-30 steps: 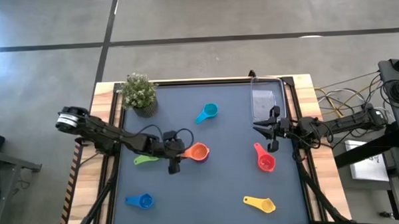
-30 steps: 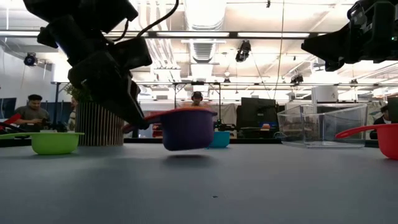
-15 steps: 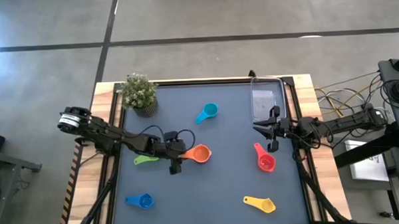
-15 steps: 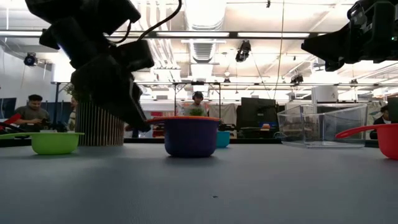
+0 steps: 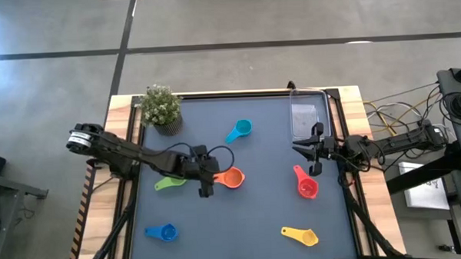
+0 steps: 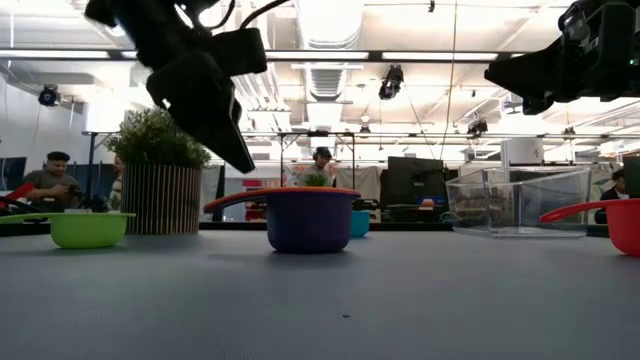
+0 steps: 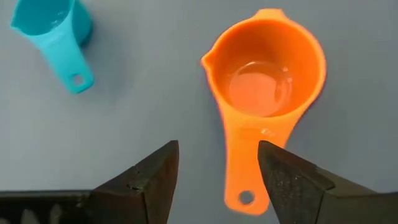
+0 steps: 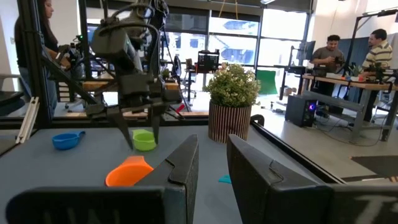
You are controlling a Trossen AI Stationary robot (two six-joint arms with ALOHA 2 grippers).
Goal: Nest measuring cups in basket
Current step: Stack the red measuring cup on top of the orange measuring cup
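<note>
Near the right gripper (image 5: 314,151), basket (image 5: 307,115) holds nothing.

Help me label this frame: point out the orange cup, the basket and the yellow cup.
orange cup (image 7: 268,65): left wrist view, inside of bowl.
basket (image 5: 307,96): high view, far rim.
yellow cup (image 5: 307,237): high view, bowl.

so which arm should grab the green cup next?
Left. Its gripper hangs open just above the orange cup, with the green cup close beside it on that side. The right gripper waits across the table, nearer the basket and red cup.
</note>
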